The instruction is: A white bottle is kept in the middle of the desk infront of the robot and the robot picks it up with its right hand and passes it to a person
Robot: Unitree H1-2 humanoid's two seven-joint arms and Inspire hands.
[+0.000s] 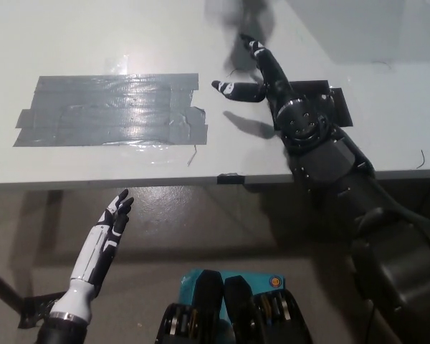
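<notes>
Head view, left to right: the white left hand [107,236] rests below the pale grey counter [93,43] edge, fingers spread, holding nothing. A patch of grey tape strips [111,110] lies on the counter. Further right, the black right hand [261,75] reaches over the counter, fingers apart and empty. The white bottle is a pale blur beside its dark shadow at the top edge above this hand. Judged risk: pulling the outstretched arm back low could drag its fingers across the black flat plate [337,104] beside it.

right hand [261,75]: bare desk [129,36] seen ahead of fingers | grey tape patch [111,109] lies flat beside fingertips
</notes>
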